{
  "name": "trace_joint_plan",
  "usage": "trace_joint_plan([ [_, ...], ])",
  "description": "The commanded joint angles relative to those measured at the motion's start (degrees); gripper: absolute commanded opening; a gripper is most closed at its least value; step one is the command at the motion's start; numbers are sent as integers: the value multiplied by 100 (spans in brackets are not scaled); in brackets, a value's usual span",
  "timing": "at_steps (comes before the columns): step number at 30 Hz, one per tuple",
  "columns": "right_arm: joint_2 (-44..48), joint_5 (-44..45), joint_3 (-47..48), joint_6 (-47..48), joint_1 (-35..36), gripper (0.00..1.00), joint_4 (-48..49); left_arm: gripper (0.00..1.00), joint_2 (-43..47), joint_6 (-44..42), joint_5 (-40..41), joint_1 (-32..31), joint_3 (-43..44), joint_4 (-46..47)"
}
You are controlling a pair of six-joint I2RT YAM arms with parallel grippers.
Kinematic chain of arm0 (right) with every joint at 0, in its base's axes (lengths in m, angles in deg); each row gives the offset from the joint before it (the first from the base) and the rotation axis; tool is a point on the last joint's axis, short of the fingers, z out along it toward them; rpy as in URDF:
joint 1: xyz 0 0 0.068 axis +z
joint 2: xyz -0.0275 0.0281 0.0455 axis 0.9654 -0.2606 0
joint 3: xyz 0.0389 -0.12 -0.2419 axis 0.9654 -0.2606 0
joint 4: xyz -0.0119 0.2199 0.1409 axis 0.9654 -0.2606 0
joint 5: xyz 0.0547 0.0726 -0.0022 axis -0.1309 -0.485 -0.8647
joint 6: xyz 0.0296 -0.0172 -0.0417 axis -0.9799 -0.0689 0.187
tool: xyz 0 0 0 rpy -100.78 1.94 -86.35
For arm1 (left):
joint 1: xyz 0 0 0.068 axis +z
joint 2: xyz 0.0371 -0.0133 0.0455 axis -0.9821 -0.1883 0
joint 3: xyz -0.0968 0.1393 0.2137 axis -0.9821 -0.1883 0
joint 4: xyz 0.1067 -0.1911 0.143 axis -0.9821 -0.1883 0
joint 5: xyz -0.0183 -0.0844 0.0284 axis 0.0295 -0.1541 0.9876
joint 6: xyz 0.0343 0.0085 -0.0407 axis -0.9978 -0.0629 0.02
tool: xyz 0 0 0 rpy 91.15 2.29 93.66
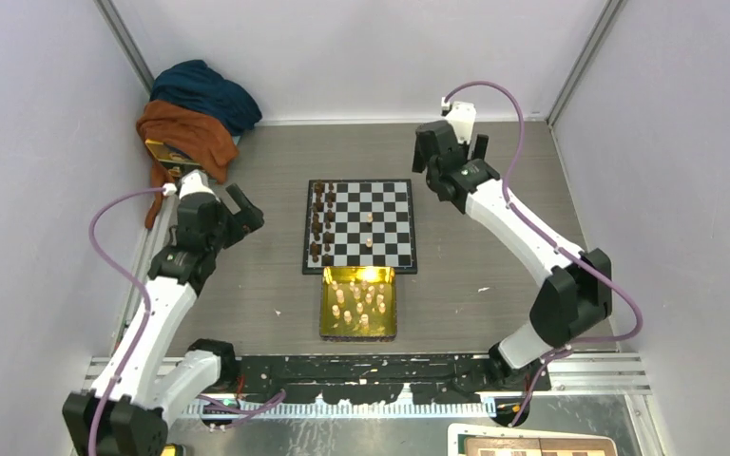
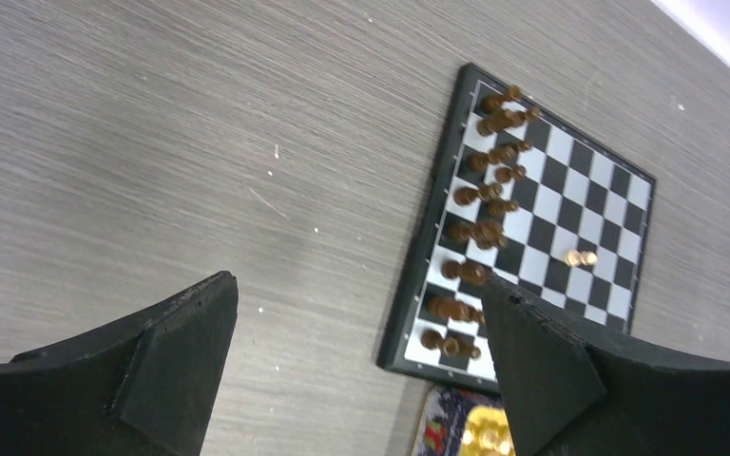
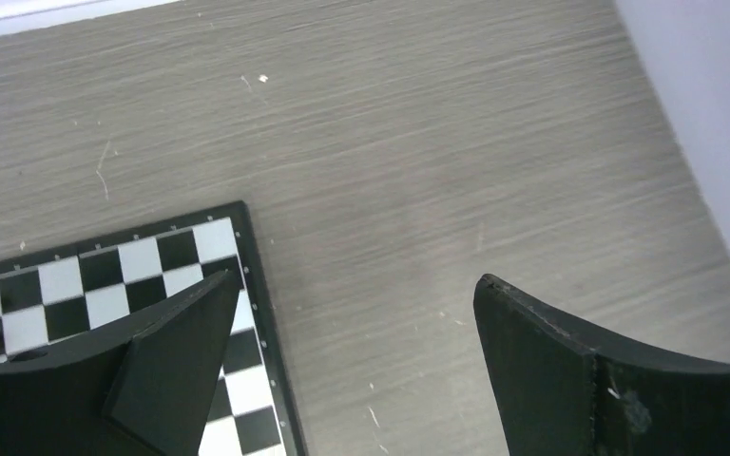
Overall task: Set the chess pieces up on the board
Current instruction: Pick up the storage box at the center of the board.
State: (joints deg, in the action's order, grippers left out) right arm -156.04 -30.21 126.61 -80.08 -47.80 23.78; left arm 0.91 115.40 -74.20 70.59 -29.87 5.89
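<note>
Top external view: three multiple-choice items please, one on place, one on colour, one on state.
1. Where does the shiny yellow rectangular tray lie relative to the square black-and-white checked chessboard?
A) at its near edge
B) at its far edge
C) to its left

2. The small wooden chess pieces lined along the chessboard's left side are
A) light tan
B) dark brown
C) red

3. The left pincer is
A) shut on a piece
B) shut on the tray
C) open and empty

Answers: 1A, the tray sits just below the chessboard in this view. 2B, they show dark brown. 3C, its fingers stand wide apart with nothing between them.
</note>
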Motion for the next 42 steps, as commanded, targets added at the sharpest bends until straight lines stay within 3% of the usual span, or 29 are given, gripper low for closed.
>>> trace_joint_plan([
  [1, 1040, 1418, -444, -188, 877, 100, -361, 100, 784, 89, 64, -299, 292, -982],
  [6, 2415, -153, -1748, -654, 987, 99, 79, 100, 1319, 178, -18, -502, 152, -1365],
  [8, 2865, -880, -2065, -667, 982, 93, 203, 100, 1427, 286, -161, -515, 51, -1408],
  [11, 3180, -1202, -2217, -867, 981, 76, -112, 100, 1506, 349, -365, -555, 22, -1479],
  [17, 2991, -1534, -2444, -1546, 1138, 69, -742, 96, 1479, 333, -310, -753, 95, -2069],
  [24, 2422, -1310, -3186, -2116, 1975, 66, -518, 93, 1512, 484, 64, -1181, -190, -2315],
  [30, 1758, -1142, -3213, -2399, 2601, 66, -357, 92, 1552, 581, 351, -1474, -309, -2424],
  [37, 1462, -1108, -3340, -2620, 2825, 64, -262, 89, 1531, 683, 445, -1617, -459, -2424],
  [42, 1268, -1189, -3492, -2712, 2852, 56, -124, 88, 1509, 751, 452, -1679, -513, -2380],
])
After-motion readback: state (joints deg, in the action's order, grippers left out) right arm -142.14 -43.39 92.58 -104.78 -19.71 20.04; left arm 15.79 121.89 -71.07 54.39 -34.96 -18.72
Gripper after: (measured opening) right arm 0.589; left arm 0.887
